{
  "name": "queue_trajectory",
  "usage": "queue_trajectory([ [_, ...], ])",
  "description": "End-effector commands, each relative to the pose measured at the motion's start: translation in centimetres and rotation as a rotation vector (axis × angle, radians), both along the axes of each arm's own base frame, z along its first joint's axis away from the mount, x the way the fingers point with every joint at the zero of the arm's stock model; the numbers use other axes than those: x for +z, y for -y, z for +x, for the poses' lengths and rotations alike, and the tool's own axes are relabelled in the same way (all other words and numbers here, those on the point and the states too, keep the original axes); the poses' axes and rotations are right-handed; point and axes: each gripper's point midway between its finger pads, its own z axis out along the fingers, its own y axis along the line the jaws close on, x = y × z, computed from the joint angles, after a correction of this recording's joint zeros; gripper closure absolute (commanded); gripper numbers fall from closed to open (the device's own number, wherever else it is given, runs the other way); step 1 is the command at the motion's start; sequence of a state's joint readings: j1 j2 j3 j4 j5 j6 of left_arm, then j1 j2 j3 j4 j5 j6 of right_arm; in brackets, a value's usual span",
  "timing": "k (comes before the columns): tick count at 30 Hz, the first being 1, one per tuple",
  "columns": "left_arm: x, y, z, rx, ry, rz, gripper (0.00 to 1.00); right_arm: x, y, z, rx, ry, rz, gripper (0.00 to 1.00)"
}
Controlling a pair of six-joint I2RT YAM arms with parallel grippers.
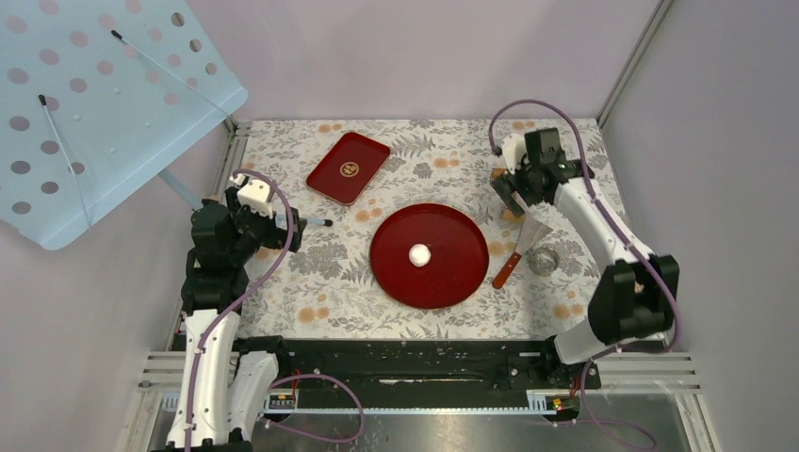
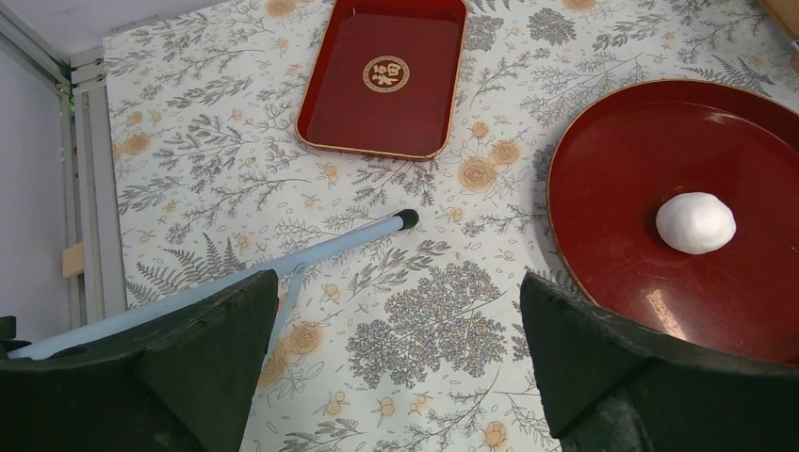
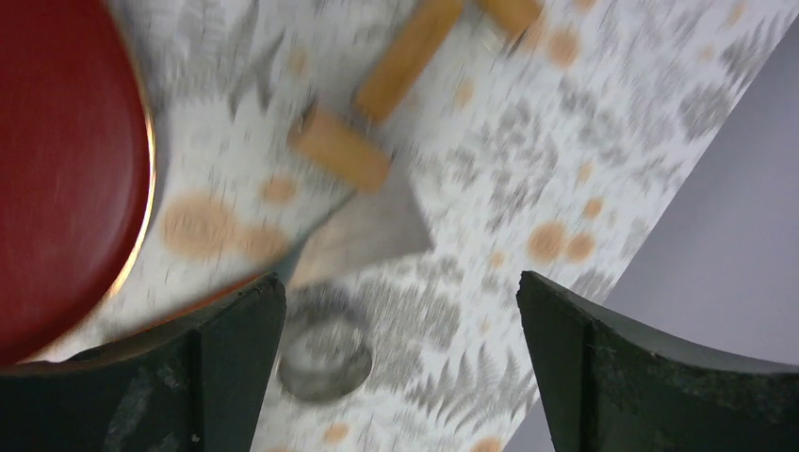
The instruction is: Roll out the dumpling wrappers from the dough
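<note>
Scraper (image 1: 521, 250) and metal ring (image 1: 543, 259) beside red tray (image 1: 450, 281) with dough (image 1: 419, 254)

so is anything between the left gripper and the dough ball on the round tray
Yes, something is. Between the open left gripper and the dough ball lie the end of the blue stand leg, bare tablecloth and the rim of the round red tray.

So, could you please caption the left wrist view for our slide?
Open left fingers above the floral table; dough ball on round red tray, rectangular tray beyond.
</note>
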State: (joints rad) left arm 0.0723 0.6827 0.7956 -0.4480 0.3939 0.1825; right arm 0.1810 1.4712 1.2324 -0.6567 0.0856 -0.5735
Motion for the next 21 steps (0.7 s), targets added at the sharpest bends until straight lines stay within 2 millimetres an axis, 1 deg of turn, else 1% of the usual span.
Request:
queue_trajectory([
  [1,0.9,0.1,0.4,-0.011,0.044,-0.007,0.01,0.0,-2.0,5.9,0.024,0.087,0.001,0.01],
  [2,0.9,0.1,0.4,-0.013,0.043,-0.006,0.01,-0.8,-2.1,6.6,0.057,0.085,-0.03,0.03],
  [5,0.6,0.1,0.6,-0.016,0.03,-0.008,0.01,-3.4,-2.7,7.8,0.157,0.073,-0.107,0.08],
  [9,0.3,0.1,0.7,-0.019,0.02,-0.006,0.01,-6.2,-3.3,7.8,0.261,0.04,-0.203,0.1],
  [13,0.2,0.2,0.8,-0.021,0.017,-0.007,0.01,-7.9,-2.9,7.9,0.302,0.001,-0.259,0.13],
  [18,0.1,0.1,0.9,-0.018,0.012,-0.005,0.01,-9.8,-2.5,7.0,0.364,-0.064,-0.294,0.15],
  [21,0.1,0.1,0.9,-0.017,0.011,-0.005,0.01,-10.6,-2.3,6.5,0.389,-0.105,-0.312,0.22],
])
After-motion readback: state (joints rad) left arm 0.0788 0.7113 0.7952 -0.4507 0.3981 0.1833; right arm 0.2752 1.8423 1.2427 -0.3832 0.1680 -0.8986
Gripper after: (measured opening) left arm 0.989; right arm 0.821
